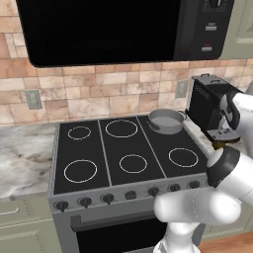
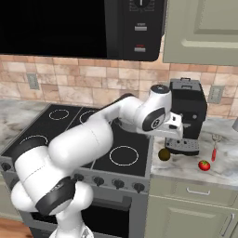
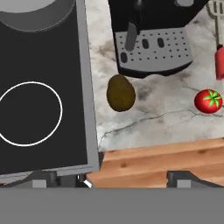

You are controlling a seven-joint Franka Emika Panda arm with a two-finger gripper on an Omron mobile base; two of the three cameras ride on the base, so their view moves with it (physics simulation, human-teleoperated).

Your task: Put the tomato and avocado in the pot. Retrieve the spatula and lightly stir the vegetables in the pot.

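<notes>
My gripper released and empty above the tabletop, avocado by the stove's edge, tomato further right, spatula behind it, pot on the stove's back right corner.

Evenly bright, flat rendered light with no clear source. Soft, faint shadows sit under the avocado and tomato on the marble surface ahead of the end effector. No glare. Slightly soft, blocky detail; no edge distortion.
</notes>
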